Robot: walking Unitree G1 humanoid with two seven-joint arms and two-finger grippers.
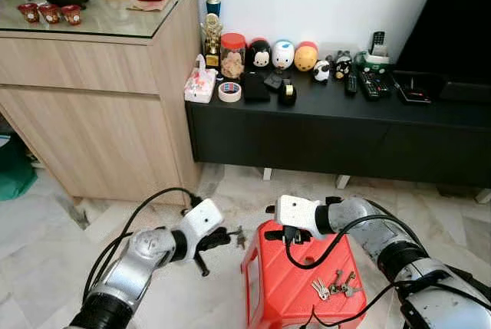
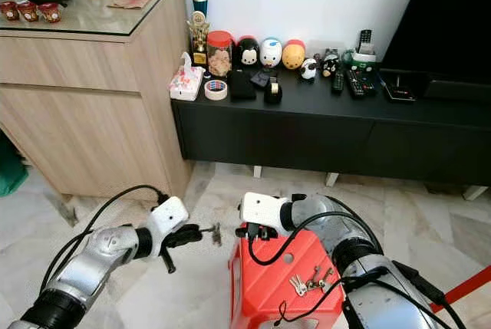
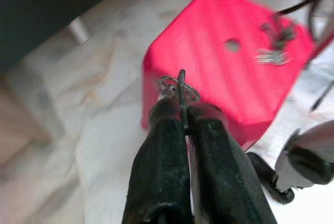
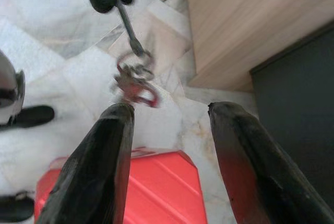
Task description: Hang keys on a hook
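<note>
Left wrist view has the left gripper (image 3: 182,110) pinched tight on a hook (image 3: 181,91) carrying keys (image 4: 133,80), right gripper (image 4: 169,117) spread wide just beside them over the red stool (image 1: 295,279).

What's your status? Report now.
Left gripper shut on hook, key ring hanging on it. Right gripper open, facing it. More keys on red stool.

The stool (image 1: 295,283) stands just below the right gripper (image 4: 169,114), a bunch of keys (image 1: 331,287) on its top. The left gripper (image 3: 182,112), left of the stool, pinches a hook (image 4: 128,31) carrying another key bunch (image 4: 133,83).
</note>
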